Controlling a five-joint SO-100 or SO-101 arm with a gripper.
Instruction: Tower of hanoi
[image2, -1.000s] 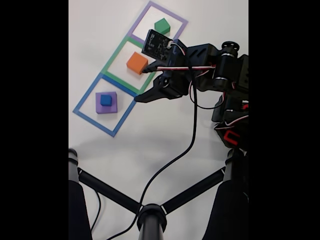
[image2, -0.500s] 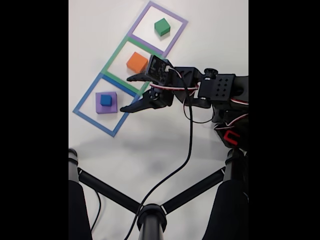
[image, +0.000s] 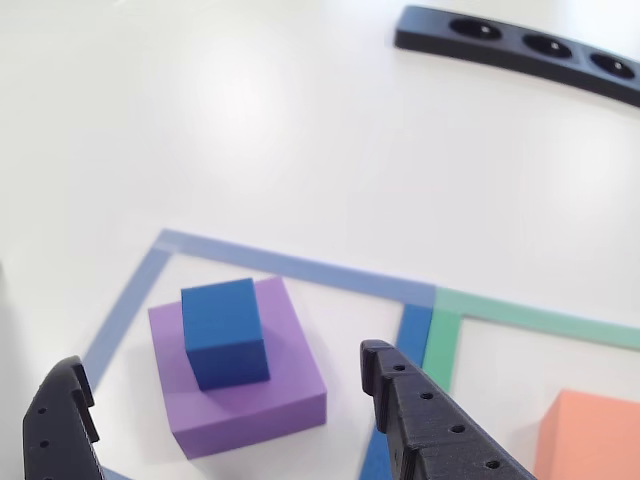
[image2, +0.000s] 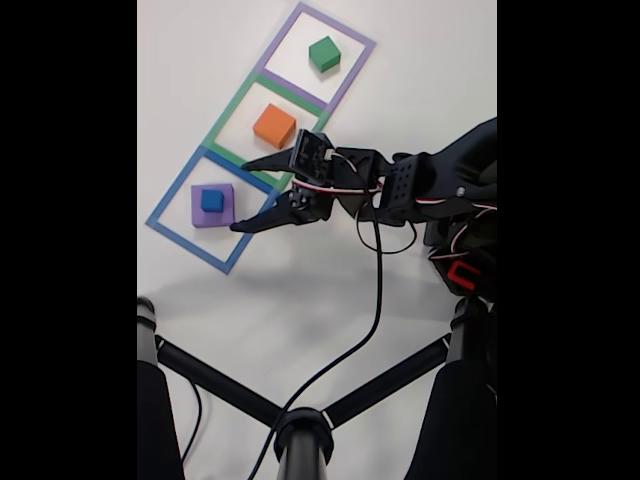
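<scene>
Two stacked cubes, small blue (image2: 211, 200) on wide purple (image2: 213, 212), sit in the blue square (image2: 170, 192) at far left; my gripper (image2: 239, 194) gapes empty just right of them.

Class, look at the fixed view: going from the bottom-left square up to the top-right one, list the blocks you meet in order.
blue cube stacked on the purple block → orange block → green block
</scene>
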